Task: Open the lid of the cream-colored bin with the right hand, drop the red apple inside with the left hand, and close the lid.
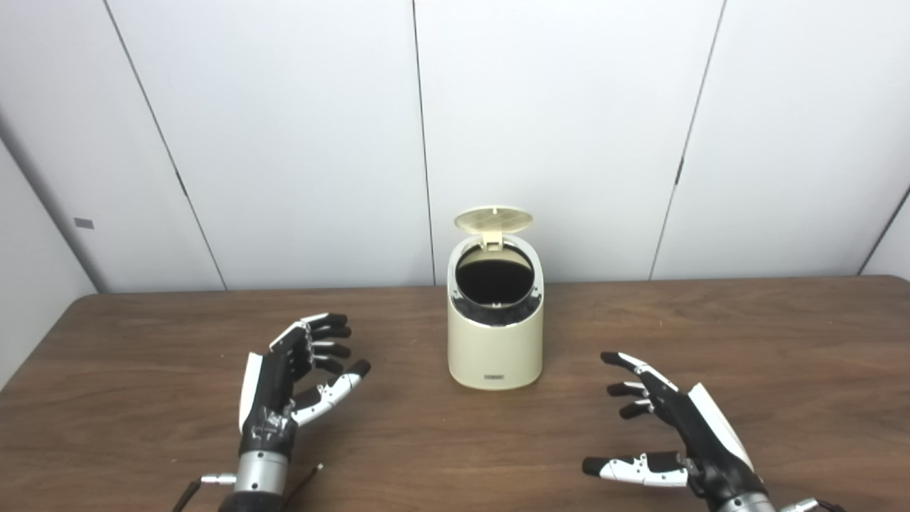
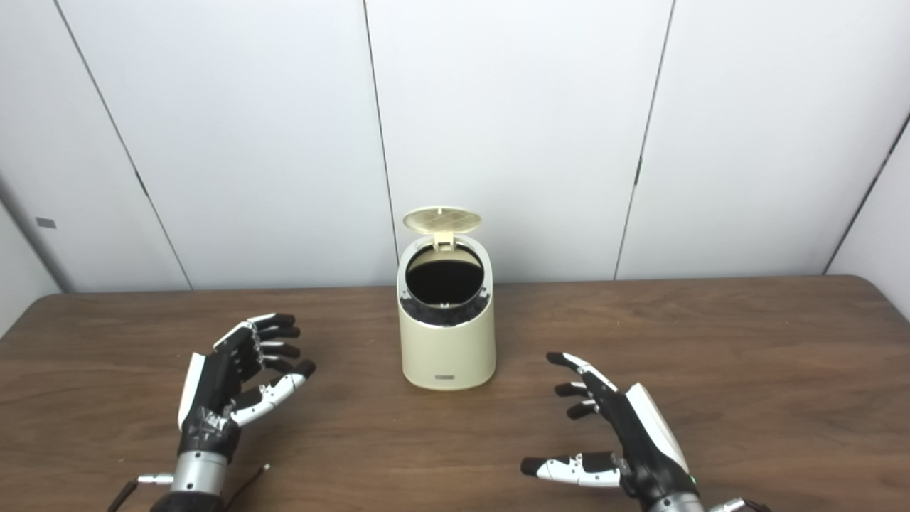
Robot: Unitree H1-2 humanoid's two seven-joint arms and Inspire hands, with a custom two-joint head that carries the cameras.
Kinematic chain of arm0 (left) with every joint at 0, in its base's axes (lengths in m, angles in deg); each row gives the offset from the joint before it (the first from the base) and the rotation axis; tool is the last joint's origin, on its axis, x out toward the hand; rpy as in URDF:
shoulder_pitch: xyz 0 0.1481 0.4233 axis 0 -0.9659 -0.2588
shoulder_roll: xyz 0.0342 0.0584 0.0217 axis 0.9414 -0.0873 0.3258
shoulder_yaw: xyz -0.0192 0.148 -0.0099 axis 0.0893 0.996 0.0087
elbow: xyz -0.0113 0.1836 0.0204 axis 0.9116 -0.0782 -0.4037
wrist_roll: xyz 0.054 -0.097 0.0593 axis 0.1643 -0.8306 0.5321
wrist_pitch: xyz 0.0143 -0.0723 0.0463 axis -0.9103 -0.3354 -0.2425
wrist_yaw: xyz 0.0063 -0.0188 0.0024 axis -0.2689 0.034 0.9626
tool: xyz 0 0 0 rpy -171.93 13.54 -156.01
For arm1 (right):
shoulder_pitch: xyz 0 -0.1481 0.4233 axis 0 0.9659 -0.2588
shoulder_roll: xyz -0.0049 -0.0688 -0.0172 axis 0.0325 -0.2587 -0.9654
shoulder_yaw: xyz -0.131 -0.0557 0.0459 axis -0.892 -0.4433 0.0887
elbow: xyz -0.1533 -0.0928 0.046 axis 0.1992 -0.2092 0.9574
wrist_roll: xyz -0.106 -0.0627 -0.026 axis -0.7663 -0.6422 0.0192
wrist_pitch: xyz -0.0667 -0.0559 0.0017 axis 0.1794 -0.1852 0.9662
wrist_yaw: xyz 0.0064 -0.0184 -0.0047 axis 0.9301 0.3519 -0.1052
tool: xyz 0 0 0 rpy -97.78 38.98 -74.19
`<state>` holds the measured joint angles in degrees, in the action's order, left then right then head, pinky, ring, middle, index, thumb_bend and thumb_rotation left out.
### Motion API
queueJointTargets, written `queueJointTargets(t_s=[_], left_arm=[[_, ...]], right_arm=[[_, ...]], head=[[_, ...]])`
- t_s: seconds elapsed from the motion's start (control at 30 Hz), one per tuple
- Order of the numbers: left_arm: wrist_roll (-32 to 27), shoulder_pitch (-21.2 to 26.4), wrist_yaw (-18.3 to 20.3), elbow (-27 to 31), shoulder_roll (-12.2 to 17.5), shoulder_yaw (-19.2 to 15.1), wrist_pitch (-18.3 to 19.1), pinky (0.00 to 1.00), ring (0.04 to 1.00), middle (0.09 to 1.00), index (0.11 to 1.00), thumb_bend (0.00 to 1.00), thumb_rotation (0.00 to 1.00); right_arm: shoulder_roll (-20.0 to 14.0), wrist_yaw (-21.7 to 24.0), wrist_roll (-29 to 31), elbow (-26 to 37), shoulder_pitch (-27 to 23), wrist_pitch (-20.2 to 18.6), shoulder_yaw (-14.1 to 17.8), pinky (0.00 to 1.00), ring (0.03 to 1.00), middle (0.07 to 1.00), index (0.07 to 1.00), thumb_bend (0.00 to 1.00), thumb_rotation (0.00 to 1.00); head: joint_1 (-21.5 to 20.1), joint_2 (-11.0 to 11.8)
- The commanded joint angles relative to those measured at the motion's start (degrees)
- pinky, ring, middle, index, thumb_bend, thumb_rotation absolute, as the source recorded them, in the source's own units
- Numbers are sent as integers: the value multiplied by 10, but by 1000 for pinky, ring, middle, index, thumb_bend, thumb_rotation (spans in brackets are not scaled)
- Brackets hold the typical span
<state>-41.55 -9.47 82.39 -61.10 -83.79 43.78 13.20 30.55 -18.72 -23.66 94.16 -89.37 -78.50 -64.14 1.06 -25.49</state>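
Note:
A cream-colored bin (image 1: 495, 348) stands upright at the middle of the brown table. Its round lid (image 1: 493, 220) is tipped up at the back, and the mouth below it is dark. No red apple shows in either view. My left hand (image 1: 291, 380) hovers low over the table to the left of the bin, fingers apart and slightly curled, holding nothing. My right hand (image 1: 668, 427) is to the bin's right and nearer the front edge, fingers spread, palm empty. Neither hand touches the bin.
The brown wooden table (image 1: 746, 341) runs the full width of the view and ends at a white panelled wall (image 1: 284, 142) just behind the bin. Thin cables (image 1: 306, 478) trail from the left wrist.

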Motion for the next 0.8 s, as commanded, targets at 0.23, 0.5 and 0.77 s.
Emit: queueJointTargets(t_s=[0.23, 0.5, 0.77], left_arm=[[10, -15, 7, -25, 1, 6, -29, 499, 567, 633, 664, 567, 0], [1, -30, 15, -50, -2, 8, -37, 508, 568, 633, 665, 554, 0], [6, -33, 15, -61, -7, 11, -37, 543, 587, 639, 678, 544, 0]], right_arm=[[-11, -3, -19, 15, -74, -5, 5, 617, 772, 884, 856, 644, 265], [-42, 8, -64, -15, -186, -14, -6, 652, 806, 881, 860, 674, 441], [-68, 51, -104, -60, -322, -61, -31, 766, 891, 911, 883, 694, 570]], head=[[-20, 15], [-25, 31], [-26, 40]])
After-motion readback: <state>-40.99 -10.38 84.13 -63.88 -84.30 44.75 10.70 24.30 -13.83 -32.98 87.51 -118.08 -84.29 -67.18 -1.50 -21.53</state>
